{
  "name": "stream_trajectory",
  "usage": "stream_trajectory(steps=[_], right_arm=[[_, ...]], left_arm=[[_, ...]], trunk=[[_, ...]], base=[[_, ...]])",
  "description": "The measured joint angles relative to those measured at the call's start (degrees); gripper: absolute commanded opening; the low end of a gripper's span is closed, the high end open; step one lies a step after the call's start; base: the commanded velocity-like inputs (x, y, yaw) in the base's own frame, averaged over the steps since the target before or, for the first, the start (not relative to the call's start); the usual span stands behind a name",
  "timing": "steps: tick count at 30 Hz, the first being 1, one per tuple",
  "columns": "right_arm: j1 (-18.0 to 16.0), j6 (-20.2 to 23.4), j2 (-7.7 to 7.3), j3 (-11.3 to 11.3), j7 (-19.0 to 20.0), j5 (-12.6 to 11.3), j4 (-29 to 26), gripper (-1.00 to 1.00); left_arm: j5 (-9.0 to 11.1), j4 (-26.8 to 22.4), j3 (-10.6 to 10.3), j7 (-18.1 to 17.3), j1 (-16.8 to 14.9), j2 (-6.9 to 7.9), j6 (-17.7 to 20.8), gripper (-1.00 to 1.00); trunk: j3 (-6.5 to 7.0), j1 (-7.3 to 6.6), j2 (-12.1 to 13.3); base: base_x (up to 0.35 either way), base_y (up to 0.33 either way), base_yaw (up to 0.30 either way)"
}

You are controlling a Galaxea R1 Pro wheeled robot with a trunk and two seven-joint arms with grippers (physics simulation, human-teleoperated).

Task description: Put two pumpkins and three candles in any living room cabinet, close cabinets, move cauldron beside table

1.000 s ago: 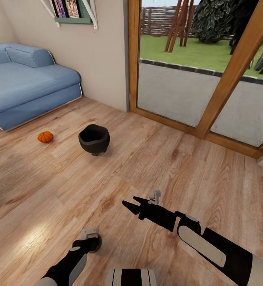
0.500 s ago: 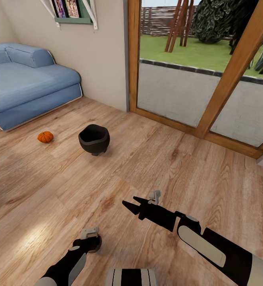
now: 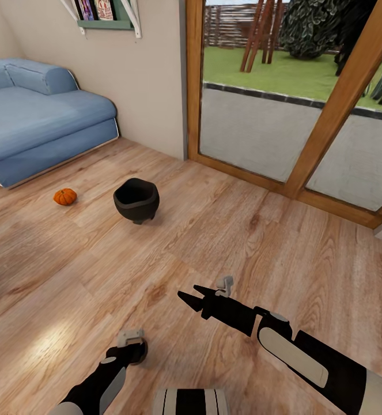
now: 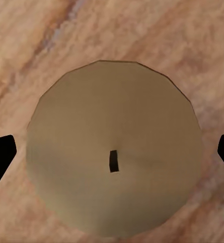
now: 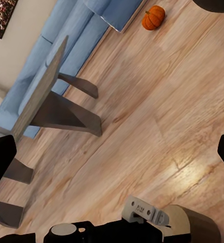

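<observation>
Round-bellied matte black cauldron on grained wood floor, ribbed orange pumpkin at its 9 o'clock near blue sofa; flat-topped beige candle grasped by left end effector; right end effector released.

The light brown wooden plank floor carries everything. A small round orange pumpkin sits on it at the left of the head view, near the big blue sofa at the upper left. A round black pot with a wide mouth stands right of the pumpkin, apart from it.
</observation>
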Motion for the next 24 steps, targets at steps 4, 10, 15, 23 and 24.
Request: stream_trajectory(steps=[4, 10, 15, 23, 24], right_arm=[[0.0, 0.0, 0.01, 0.0, 0.0, 0.0, 0.0, 1.0], [0.0, 0.0, 0.01, 0.0, 0.0, 0.0, 0.0, 1.0], [0.0, 0.0, 0.06, 0.0, 0.0, 0.0, 0.0, 1.0], [0.0, 0.0, 0.16, 0.0, 0.0, 0.0, 0.0, 1.0], [0.0, 0.0, 0.17, 0.0, 0.0, 0.0, 0.0, 1.0]], left_arm=[[0.0, 0.0, -0.1, 0.0, 0.0, -0.01, 0.0, 1.0], [0.0, 0.0, -0.2, 0.0, 0.0, -0.06, 0.0, 1.0], [-0.1, 0.0, -0.2, -0.1, 0.0, -0.1, 0.0, 1.0], [-0.1, 0.0, -0.1, 0.0, 0.0, -0.1, 0.0, 1.0], [-0.1, 0.0, -0.1, 0.0, 0.0, -0.1, 0.0, 1.0]], trunk=[[-0.44, 0.05, 0.0], [-1.11, 0.13, -0.1], [-1.11, 0.13, -0.1], [-2.0, 0.23, -0.1], [-2.0, 0.23, -0.1]], base=[[0.0, 0.0, 0.0], [0.0, 0.0, 0.0], [0.0, 0.0, 0.0], [0.0, 0.0, 0.0], [0.0, 0.0, 0.0]])
